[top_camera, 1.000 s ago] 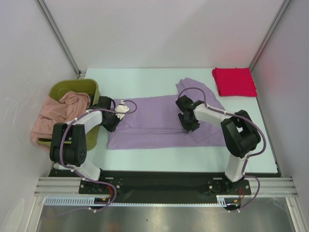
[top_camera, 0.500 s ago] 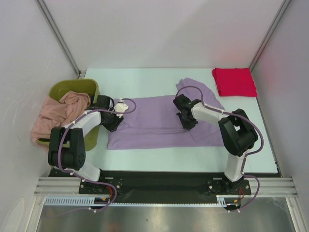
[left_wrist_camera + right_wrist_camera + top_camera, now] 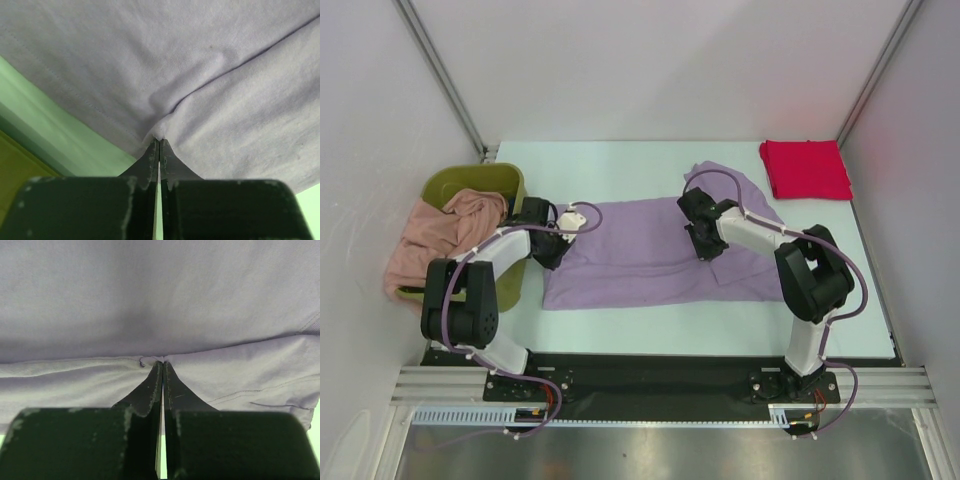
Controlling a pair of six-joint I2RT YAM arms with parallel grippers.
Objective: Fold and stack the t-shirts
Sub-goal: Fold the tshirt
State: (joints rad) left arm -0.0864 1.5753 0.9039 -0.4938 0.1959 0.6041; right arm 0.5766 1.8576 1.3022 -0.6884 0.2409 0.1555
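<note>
The lavender-purple t-shirt lies spread across the middle of the table, with a fold along its length and one sleeve pointing to the far side. The bright red t-shirt lies neatly folded in the far right corner. The salmon-pink t-shirt hangs crumpled over the olive-green bin.

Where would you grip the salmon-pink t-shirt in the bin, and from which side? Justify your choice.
Probably pinch a raised fold on top of the salmon-pink t-shirt, coming straight down from above. It lies crumpled in the olive bin and spills over the left rim, so its ridges stick up, while the bin walls would block a sideways approach.
</note>
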